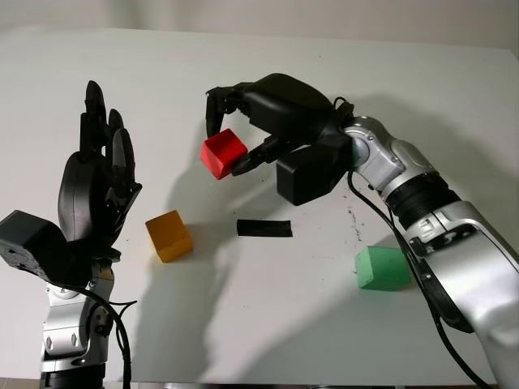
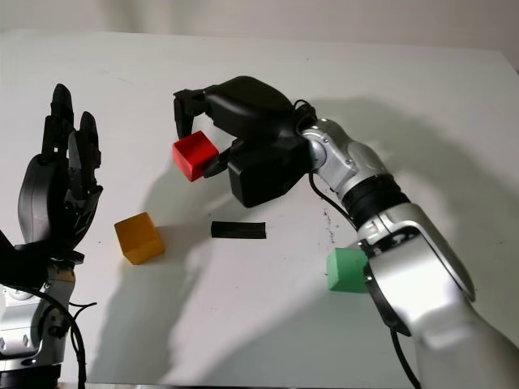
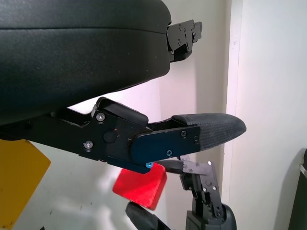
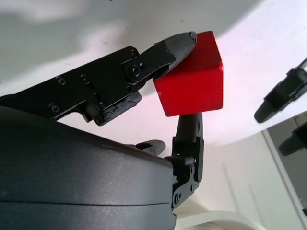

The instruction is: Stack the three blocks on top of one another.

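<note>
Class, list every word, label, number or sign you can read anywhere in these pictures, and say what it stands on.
None: no readable text on the red block in the right hand, the yellow block, green block, black strip, open left hand or table.

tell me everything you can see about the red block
The red block is a small plain cube with smooth, matte faces and slightly rounded edges, looking like painted wood or plastic. The right hand holds it lifted off the white table, tilted so one corner points down. One black fingertip presses its upper edge and another finger braces a lower face. It hangs above and behind the yellow block and is apart from it and from the green block.
</note>
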You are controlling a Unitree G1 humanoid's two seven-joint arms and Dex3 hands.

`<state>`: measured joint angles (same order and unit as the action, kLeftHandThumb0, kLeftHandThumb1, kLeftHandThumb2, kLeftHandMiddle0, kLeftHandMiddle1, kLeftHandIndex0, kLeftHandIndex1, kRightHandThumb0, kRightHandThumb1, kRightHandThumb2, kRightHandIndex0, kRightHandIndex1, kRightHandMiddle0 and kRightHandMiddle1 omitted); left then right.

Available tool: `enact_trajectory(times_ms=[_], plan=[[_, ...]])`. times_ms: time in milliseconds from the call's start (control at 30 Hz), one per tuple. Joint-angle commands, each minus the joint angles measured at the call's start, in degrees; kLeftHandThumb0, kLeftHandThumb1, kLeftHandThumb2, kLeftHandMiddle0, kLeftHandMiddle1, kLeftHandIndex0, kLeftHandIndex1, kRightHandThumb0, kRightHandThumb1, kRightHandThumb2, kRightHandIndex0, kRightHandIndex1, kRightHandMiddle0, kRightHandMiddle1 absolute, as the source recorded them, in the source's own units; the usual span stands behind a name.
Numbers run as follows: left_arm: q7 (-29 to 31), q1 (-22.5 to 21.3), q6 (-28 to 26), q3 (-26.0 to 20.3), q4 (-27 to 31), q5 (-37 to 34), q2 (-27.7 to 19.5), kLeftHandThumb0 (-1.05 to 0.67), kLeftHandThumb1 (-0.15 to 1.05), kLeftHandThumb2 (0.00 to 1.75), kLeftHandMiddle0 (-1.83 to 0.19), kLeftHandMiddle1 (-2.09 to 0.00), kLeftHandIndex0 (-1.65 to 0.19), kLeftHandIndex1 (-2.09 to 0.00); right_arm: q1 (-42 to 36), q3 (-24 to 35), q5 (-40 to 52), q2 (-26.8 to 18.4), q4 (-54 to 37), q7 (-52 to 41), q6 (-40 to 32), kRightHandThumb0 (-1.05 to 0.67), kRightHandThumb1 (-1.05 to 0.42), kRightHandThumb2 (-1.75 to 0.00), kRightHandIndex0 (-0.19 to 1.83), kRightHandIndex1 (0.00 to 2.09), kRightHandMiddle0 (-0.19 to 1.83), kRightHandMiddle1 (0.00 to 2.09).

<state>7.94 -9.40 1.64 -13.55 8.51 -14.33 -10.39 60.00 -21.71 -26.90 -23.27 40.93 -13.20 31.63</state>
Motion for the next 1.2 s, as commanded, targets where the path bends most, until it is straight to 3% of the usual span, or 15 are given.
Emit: enact_trajectory(times_ms=[0, 300, 567, 867, 1033, 1167], plan=[[-0.25, 0.21, 0.41, 0.16, -0.30, 0.07, 0.51, -0.75, 1.05, 0.58, 0.19, 0.00, 0.19, 0.00, -3.24, 2.63, 2.54, -1.63, -5.86, -2.66, -3.06, -0.40, -0.95, -0.06, 0.36, 0.05, 0.40, 1.48], [-0.41, 0.19, 0.47, 0.54, -0.08, 0.64, 0.56, -0.75, 1.05, 0.61, 0.19, 0.00, 0.19, 0.00, -17.57, 9.77, 6.55, -4.49, -28.70, -9.89, -21.35, -0.36, -0.96, -0.05, 0.33, 0.04, 0.37, 1.46], [0.23, -0.69, 1.09, 0.76, -1.19, 0.07, 1.08, -0.74, 1.05, 0.60, 0.19, 0.00, 0.19, 0.00, -27.28, 9.84, 0.45, -3.53, -44.94, -8.88, -34.08, -0.35, -0.99, -0.06, 0.32, 0.05, 0.30, 1.68], [0.36, -2.07, 0.80, 1.34, -2.21, -0.97, 2.25, -0.76, 1.05, 0.58, 0.19, 0.00, 0.19, 0.00, -31.72, 9.29, -6.85, -4.24, -54.13, -8.88, -36.85, -0.37, -0.98, -0.05, 0.41, 0.09, 0.38, 1.81], [1.20, -2.27, 0.13, 1.80, -2.04, -1.52, 2.20, -0.77, 1.05, 0.59, 0.19, 0.00, 0.19, 0.00, -32.00, 8.96, -9.93, -5.31, -57.45, -11.91, -38.99, -0.39, -1.01, -0.06, 0.39, 0.07, 0.29, 1.85], [0.85, -2.34, 0.53, 1.95, -2.00, -1.21, 2.51, -0.77, 1.05, 0.59, 0.19, 0.00, 0.19, 0.00, -31.62, 7.96, -12.61, -5.12, -59.46, -15.87, -42.66, -0.40, -1.01, -0.05, 0.40, 0.07, 0.31, 1.72]])
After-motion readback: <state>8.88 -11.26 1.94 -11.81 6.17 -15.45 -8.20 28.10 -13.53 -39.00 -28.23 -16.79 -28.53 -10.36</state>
